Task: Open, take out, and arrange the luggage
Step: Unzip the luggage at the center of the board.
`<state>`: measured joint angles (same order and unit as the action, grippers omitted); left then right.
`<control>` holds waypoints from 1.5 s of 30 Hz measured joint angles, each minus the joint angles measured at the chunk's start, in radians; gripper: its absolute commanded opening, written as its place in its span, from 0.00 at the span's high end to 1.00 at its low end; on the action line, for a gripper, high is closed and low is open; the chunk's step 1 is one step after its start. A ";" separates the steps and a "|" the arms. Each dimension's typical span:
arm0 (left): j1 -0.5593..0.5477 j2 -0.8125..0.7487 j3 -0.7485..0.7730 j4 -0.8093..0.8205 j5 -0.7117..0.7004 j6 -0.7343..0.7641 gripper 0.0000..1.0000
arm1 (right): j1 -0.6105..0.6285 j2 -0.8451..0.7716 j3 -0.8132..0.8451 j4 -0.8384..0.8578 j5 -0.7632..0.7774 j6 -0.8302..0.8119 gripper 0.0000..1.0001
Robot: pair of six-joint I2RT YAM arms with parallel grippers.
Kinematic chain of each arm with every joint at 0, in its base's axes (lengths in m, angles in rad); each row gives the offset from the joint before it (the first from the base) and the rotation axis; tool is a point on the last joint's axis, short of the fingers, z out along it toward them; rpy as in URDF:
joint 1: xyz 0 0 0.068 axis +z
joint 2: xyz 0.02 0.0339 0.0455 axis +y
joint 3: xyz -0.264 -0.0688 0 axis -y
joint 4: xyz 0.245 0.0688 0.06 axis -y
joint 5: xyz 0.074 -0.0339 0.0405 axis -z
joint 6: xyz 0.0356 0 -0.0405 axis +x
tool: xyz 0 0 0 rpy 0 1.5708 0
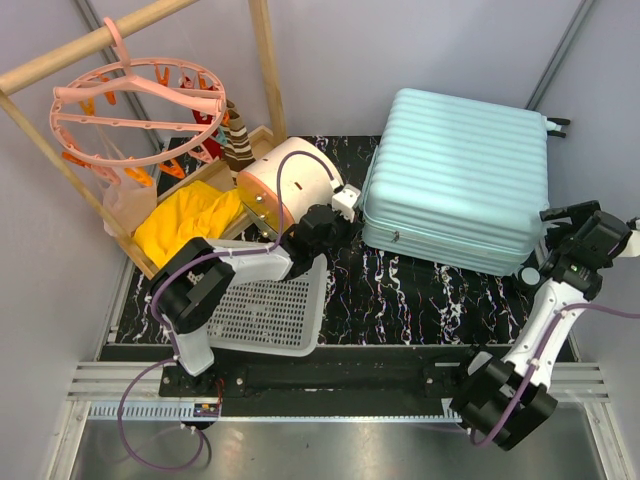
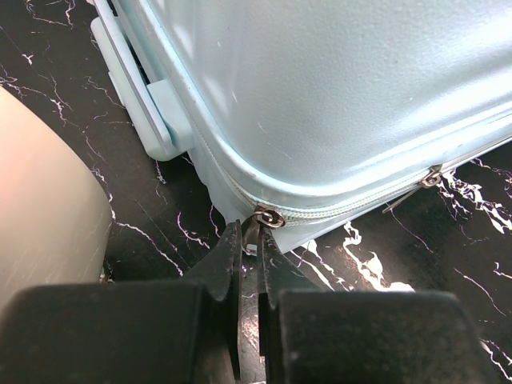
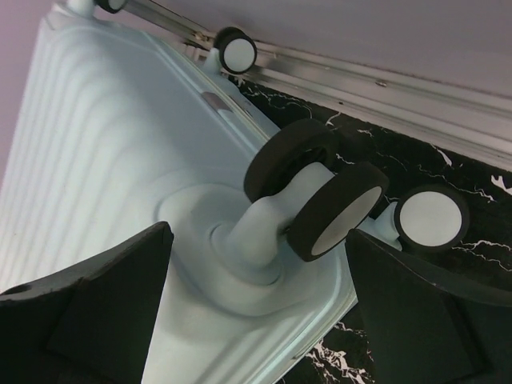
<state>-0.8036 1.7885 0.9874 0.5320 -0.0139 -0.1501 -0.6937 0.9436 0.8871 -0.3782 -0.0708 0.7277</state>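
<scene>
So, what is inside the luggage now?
Nothing inside shows: the luggage is closed, so its shell hides any contents. The left pincer is shut on a zipper pull at its corner.

1. The left arm (image 1: 225,275) reaches from the lower left of the top view toward the centre, with its elbow bent.
2. The left gripper (image 2: 250,240) has its jaws pressed together, pinching a zip pull (image 2: 254,230) at the lower centre of its wrist view.
3. The right arm (image 1: 545,320) rises from the lower right toward the right edge.
4. The right gripper (image 3: 256,304) is spread wide, with its fingers (image 3: 104,304) in the lower corners of its wrist view, clasping nothing.
</scene>
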 measured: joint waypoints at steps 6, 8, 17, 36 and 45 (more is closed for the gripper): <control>0.000 0.000 0.000 0.000 0.000 0.000 1.00 | 0.000 0.071 -0.003 0.041 -0.002 0.023 0.02; 0.000 0.000 0.000 0.000 0.000 0.000 1.00 | 0.000 0.091 -0.003 0.060 -0.008 0.036 0.03; 0.000 0.000 0.000 0.000 0.000 0.004 1.00 | 0.010 0.142 -0.016 0.135 -0.012 0.104 0.06; -0.009 -0.031 -0.041 0.025 -0.002 0.024 1.00 | 0.085 0.188 -0.085 0.338 0.097 0.178 0.97; -0.023 -0.032 -0.041 0.045 -0.024 0.027 1.00 | 0.085 0.261 -0.085 0.468 0.068 0.121 1.00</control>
<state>-0.8268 1.7565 0.9466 0.5766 -0.0376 -0.1234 -0.6090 1.2049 0.8024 0.0898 -0.0029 0.8486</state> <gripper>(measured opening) 0.004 0.677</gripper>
